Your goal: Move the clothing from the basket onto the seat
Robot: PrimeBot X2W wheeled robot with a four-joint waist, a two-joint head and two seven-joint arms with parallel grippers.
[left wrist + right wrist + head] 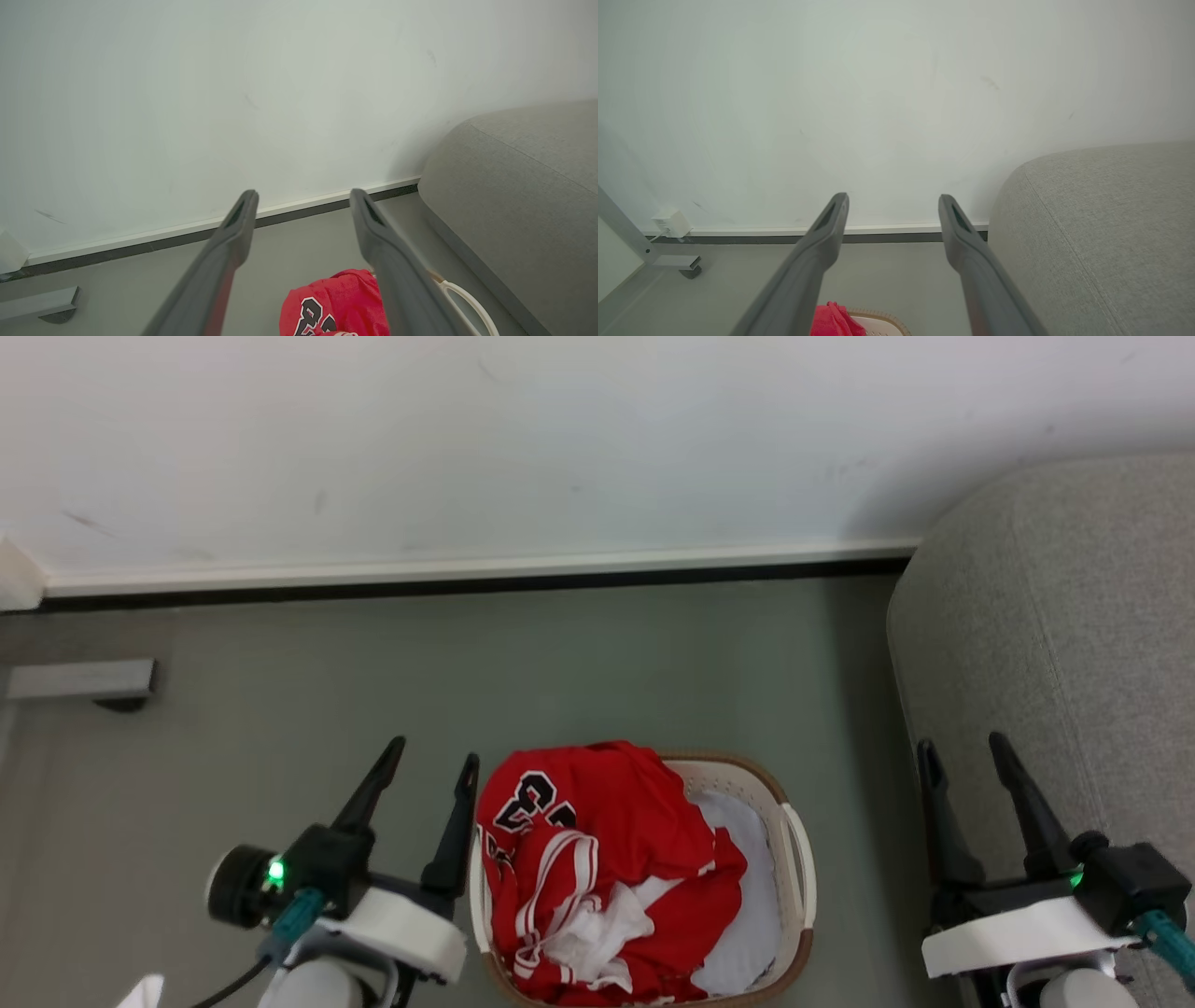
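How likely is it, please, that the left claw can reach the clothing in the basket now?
Probably yes: the open left claw hangs right beside the basket, and the clothing lies heaped, uncovered.

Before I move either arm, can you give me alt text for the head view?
A basket on the floor holds red clothing heaped over a white liner. The open left gripper and open right gripper hang empty either side of it, and the grey seat stands at the right, by the wall.
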